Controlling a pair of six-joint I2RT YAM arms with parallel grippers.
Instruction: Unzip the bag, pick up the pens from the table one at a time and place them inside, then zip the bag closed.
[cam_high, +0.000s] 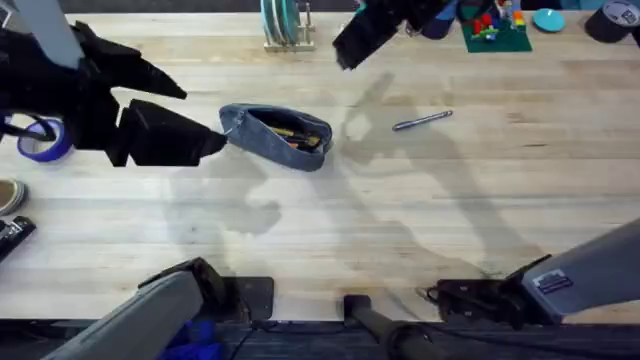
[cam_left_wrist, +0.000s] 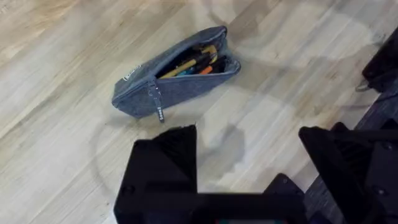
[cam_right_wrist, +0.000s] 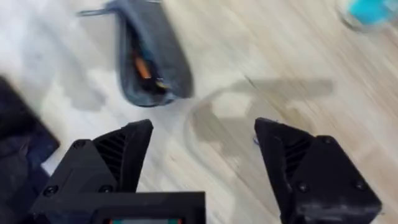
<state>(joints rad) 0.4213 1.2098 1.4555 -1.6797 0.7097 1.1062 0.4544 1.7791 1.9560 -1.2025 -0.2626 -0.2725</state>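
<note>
Nearest the camera in the overhead view, the two arm bases sit at the lower edge of the worktop (cam_high: 330, 230), a pale plank surface with a wide bare stretch in front of them. Beyond that bare stretch, a little left of the middle, lies the bag (cam_high: 277, 135), a blue-grey fabric pouch resting on its side with its zipper drawn back, so that orange and yellow pens inside it show through the opening. In the left wrist view the bag (cam_left_wrist: 176, 71) lies at a slant, its small pull tab (cam_left_wrist: 159, 112) hanging at the closed end towards the camera. The left gripper (cam_high: 205, 142) sits just beside the bag's left end, and its jaws stand wide with nothing between them; the left wrist view shows its two black fingers (cam_left_wrist: 163, 163) well apart over bare wood, short of the bag. To the right of the bag, apart from it, the pen (cam_high: 422, 121) lies flat on the worktop, a slim silver-grey stick slightly tilted, with its clip end to the left. Farther back, the right gripper (cam_high: 348, 48) hangs above the worktop near the far edge, up and to the left of the pen. Its own wrist view shows the jaws wide and empty, the black fingers (cam_right_wrist: 118, 155) spread over the wood, with the open bag (cam_right_wrist: 149, 56) lying beyond them. At the far edge stand a rack of plates (cam_high: 283, 25) and a green toy-brick board (cam_high: 497, 30), and a roll of blue tape (cam_high: 38, 140) lies at the left.
</note>
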